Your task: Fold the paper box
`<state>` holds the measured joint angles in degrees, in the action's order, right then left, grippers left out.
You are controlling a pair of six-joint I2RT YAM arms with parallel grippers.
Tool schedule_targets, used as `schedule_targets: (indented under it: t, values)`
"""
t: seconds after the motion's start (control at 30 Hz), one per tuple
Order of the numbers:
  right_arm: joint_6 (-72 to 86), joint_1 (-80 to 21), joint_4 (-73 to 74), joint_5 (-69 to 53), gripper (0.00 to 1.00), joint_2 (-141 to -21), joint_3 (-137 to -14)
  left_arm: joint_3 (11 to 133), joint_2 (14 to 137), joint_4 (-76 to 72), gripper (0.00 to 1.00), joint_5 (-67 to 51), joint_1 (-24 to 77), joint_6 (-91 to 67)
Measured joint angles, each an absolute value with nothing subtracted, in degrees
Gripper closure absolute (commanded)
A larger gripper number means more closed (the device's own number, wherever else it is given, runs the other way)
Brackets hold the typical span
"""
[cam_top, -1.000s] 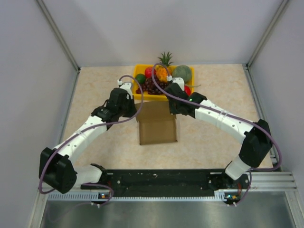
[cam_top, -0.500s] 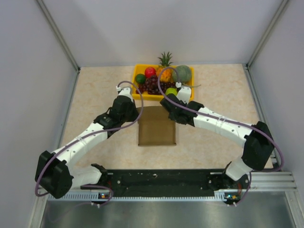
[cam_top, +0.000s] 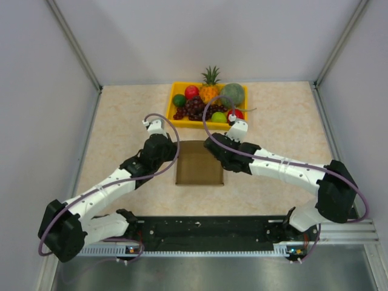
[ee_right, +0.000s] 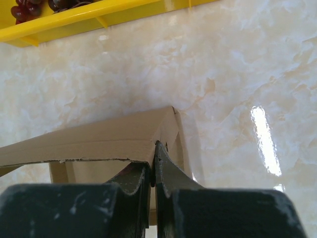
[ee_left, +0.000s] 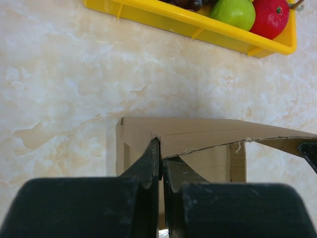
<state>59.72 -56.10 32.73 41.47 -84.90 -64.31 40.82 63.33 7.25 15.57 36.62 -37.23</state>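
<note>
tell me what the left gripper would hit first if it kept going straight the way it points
The left gripper is pinching the box flap, so that cardboard comes first. Past it, probably bare table, then the yellow tray wall; depth is unclear.

Brown box on cream marble, as my feeds show it.

On my top feed the paper box (cam_top: 199, 163) is plain brown cardboard with no print, lying on a table (cam_top: 121, 115) of cream stone veined in pale beige. At twelve o'clock from the box I see a bright yellow tray (cam_top: 182, 122) with dark purple grapes (cam_top: 195, 108), a red apple (cam_top: 191, 91), a grey-green melon (cam_top: 232, 94) and a green-crowned orange pineapple (cam_top: 210, 85). The left arm (cam_top: 109, 185) and right arm (cam_top: 285, 170) are white with black joints. On my wrist feeds, the left gripper (ee_left: 160, 148) and right gripper (ee_right: 153, 148) are black.
</note>
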Motion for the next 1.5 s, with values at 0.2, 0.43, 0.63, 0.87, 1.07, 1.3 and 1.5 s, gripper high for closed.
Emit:
schedule_targets:
  t: [0.2,0.43,0.63,0.87,1.07,1.3,1.5]
  values:
    - [61.4,-58.3,32.6,44.2,1.00,-84.9,-63.6,36.5,59.6,5.0,1.00,19.0,39.0,-39.8]
    - [61.8,-59.3,32.6,45.0,1.00,-84.9,-63.4,36.1,59.0,4.8,1.00,19.6,39.2,-40.5]
    - [62.5,-60.7,32.5,46.5,1.00,-84.9,-62.1,35.7,59.0,4.4,1.00,19.1,39.2,-42.5]
    - [62.7,-62.2,32.3,48.0,1.00,-85.0,-61.1,33.3,58.0,1.5,1.00,18.9,39.2,-45.2]
    - [62.7,-63.7,31.9,49.1,1.00,-85.0,-59.6,29.3,55.5,-2.8,1.00,17.4,39.2,-46.0]
    - [62.9,-66.2,30.2,50.3,1.00,-85.0,-56.9,24.9,52.2,-6.6,1.00,16.1,39.8,-45.0]
    - [61.9,-69.0,27.1,52.4,1.00,-85.0,-53.0,17.5,49.6,-15.9,1.00,15.9,42.1,-43.2]
